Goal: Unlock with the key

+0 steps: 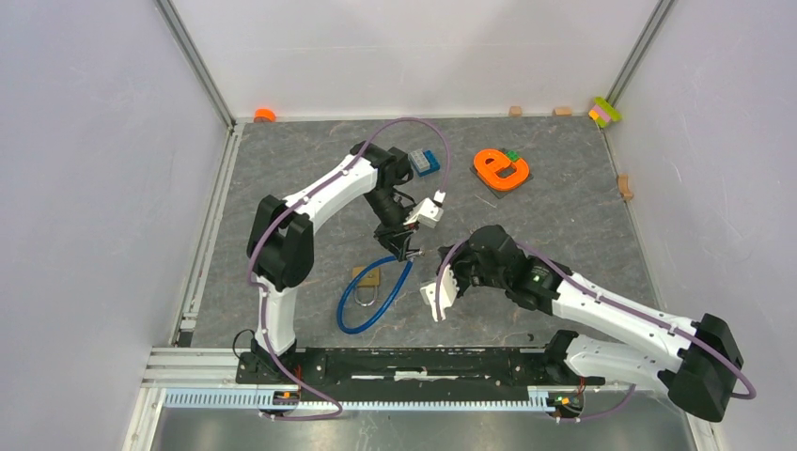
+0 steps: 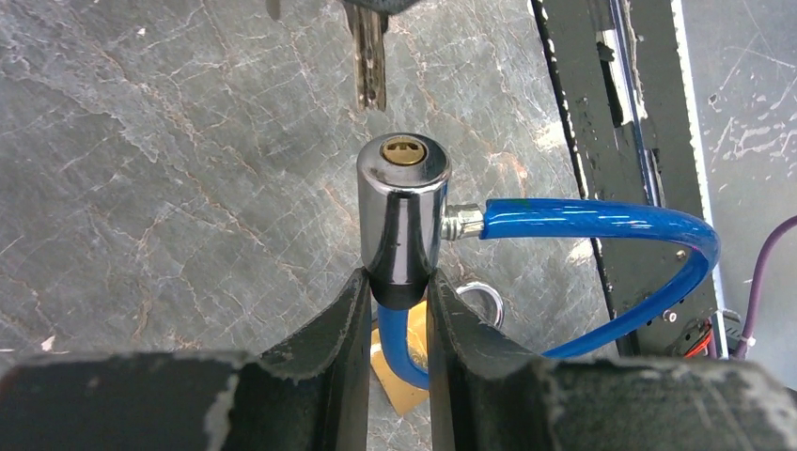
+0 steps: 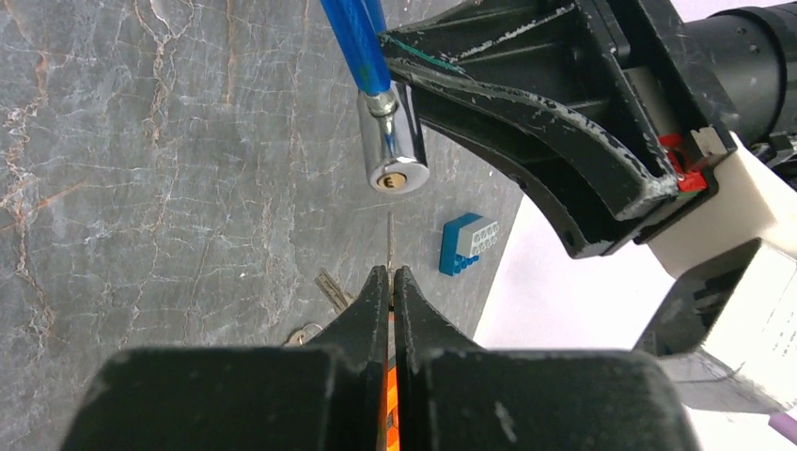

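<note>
My left gripper (image 2: 397, 287) is shut on the lower end of a chrome lock cylinder (image 2: 404, 216) and holds it off the table. Its brass keyhole (image 2: 403, 150) faces away from the wrist. A blue cable (image 2: 611, 225) loops out of the cylinder's side. My right gripper (image 3: 391, 277) is shut on a key (image 3: 390, 244). The thin blade shows edge-on and points at the lock cylinder (image 3: 393, 141), a short gap away. In the left wrist view the key (image 2: 369, 56) hangs just beyond the keyhole. From above, the two grippers (image 1: 406, 246) (image 1: 440, 266) meet mid-table.
A brass padlock (image 1: 367, 278) lies on the table inside the blue cable loop (image 1: 362, 315). A spare key (image 3: 331, 289) dangles beside my right fingers. A blue brick (image 1: 424, 162) and an orange letter e (image 1: 501, 169) lie further back. Small blocks (image 1: 605, 112) sit along the far wall.
</note>
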Robot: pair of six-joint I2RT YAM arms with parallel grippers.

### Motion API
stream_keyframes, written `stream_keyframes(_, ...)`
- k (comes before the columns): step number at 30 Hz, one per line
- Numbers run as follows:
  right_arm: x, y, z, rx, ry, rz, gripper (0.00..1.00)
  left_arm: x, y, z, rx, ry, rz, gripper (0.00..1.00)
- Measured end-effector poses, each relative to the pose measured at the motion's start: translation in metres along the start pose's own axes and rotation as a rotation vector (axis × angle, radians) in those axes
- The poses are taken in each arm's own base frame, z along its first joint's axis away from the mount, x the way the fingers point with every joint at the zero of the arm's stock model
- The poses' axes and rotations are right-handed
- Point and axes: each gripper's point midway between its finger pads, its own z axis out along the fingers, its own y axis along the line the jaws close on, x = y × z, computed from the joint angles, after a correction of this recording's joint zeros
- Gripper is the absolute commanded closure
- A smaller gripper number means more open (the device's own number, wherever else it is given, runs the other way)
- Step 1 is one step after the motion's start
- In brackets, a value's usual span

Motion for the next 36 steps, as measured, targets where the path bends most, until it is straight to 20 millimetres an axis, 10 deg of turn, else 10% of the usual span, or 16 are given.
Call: stream_keyframes(36,-0.019,0.008,-0.001,-0.041,-0.029,-0.052,1.0,0.004,-0.004,0.01,0.052,-0.024,0.073,0.98)
